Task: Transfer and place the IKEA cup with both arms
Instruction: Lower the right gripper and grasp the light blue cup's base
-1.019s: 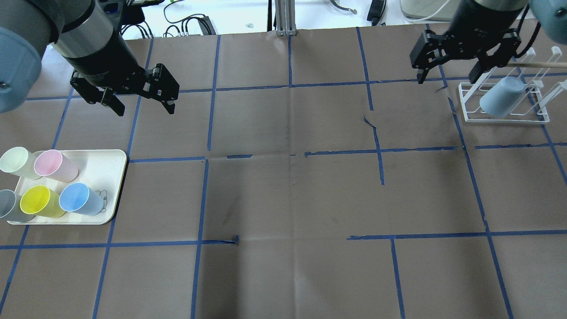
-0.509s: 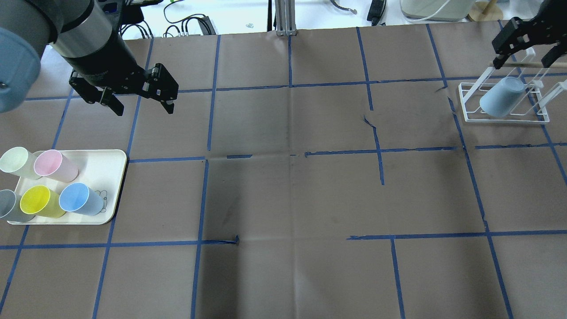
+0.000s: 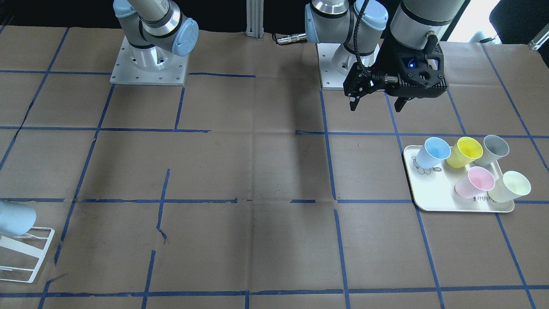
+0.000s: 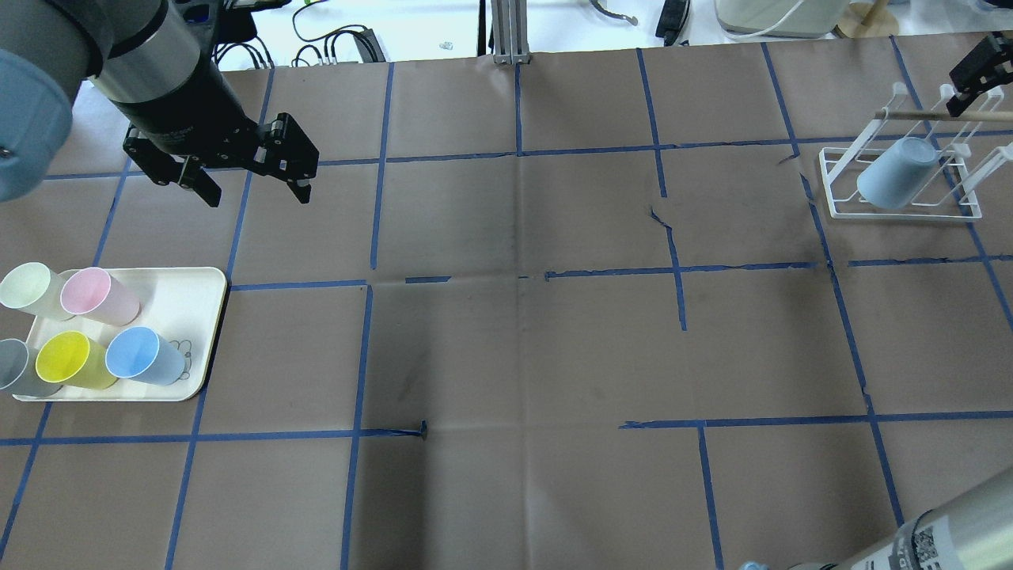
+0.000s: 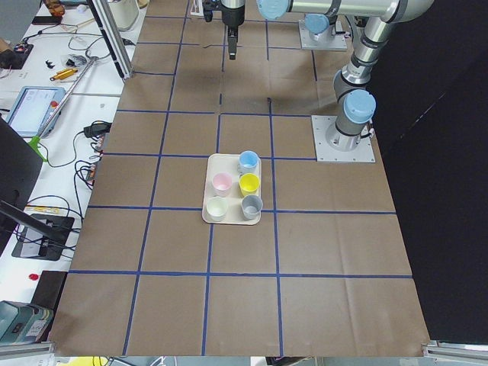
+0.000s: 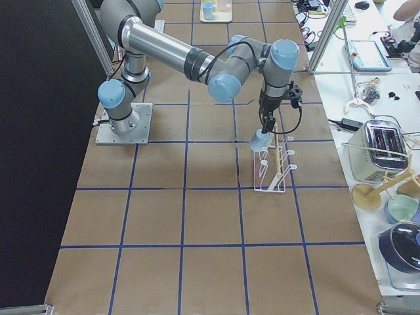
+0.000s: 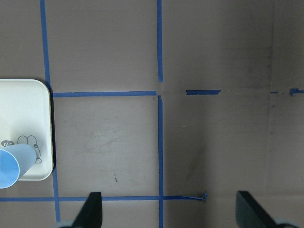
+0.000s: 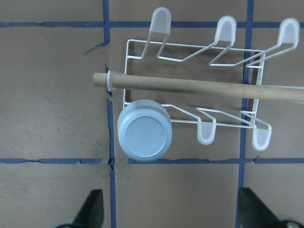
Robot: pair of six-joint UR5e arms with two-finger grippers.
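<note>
Rightward and toward the far edge is where the right pincer (image 8: 172, 212) has gone since a second ago, when it hung over the left end of the white wire rack (image 4: 902, 212); in the overhead view only a black corner of it shows now at the far right, and a grey length of the right arm (image 4: 954, 522) has come into the near right corner. Its fingers are spread wide with nothing between them. The IKEA cup (image 8: 144, 135) sits mouth-down and tilted on a peg at the left end of the rack, at the far right of the tabletop (image 4: 522, 348). In the right wrist view the cup's pale-blue bottom faces the camera, ahead of the fingertips and left of the middle of their gap, apart from both. A wooden rod (image 8: 190, 85) crosses the rack just beyond the cup. The left pincer (image 4: 257, 194) has not shifted: it hangs spread and empty over the far left of the tabletop, well apart from the rack. Nearer on the left lies a cream tray (image 4: 202, 317) holding a second blue cup (image 4: 146, 356), a yellow cup (image 4: 75, 360), a pink cup (image 4: 99, 294), a pale-green cup (image 4: 32, 289) and a grey cup (image 4: 16, 368).
</note>
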